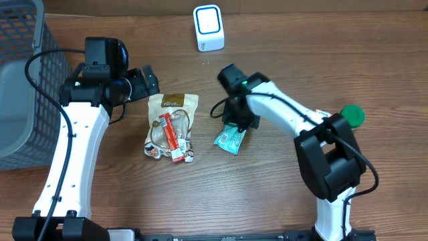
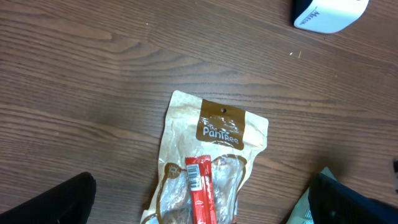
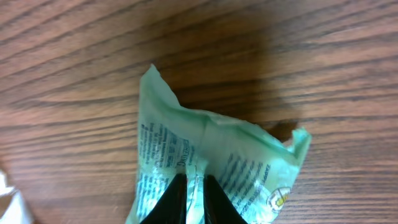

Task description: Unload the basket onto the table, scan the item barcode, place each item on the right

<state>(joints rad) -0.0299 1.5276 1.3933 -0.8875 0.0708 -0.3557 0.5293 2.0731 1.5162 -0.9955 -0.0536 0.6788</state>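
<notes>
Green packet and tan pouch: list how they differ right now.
The green packet is pale green and crumpled; the tan pouch is brown paper with a clear window. The green packet is smaller than the tan pouch. The right gripper pinches the green packet's seam; the tan pouch lies free near the open left gripper. Both rest on the wooden table.

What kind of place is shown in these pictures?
Probably a mock shop checkout on a test bench: a white barcode scanner on a wooden table, a tan snack pouch and a green packet, and a grey mesh basket at the side.
</notes>
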